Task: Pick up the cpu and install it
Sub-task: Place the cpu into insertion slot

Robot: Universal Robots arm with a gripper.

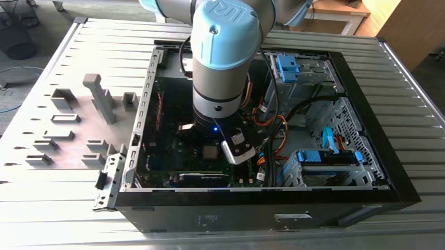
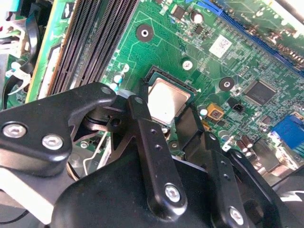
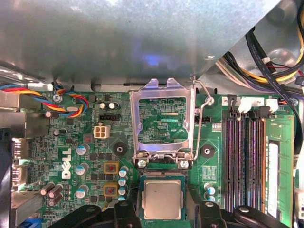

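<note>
Ribbed metal tabletop (image 1: 41, 208) carries an open computer case (image 1: 264, 208); inside, the cpu (image 3: 162, 197) lies flat in its motherboard socket. The gripper (image 3: 165, 206) is spread, a finger on either side of the chip, gripping its edges. Light, stiff and fragile, it is best held by opposite edges.

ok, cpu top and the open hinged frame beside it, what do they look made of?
The cpu: probably a metal lid, matte silvery-grey with an even, dull sheen, and a green rim around it. The frame: looks like bare stamped sheet metal, with bright glints along its thin bars. Which alloy is not visible.
</note>
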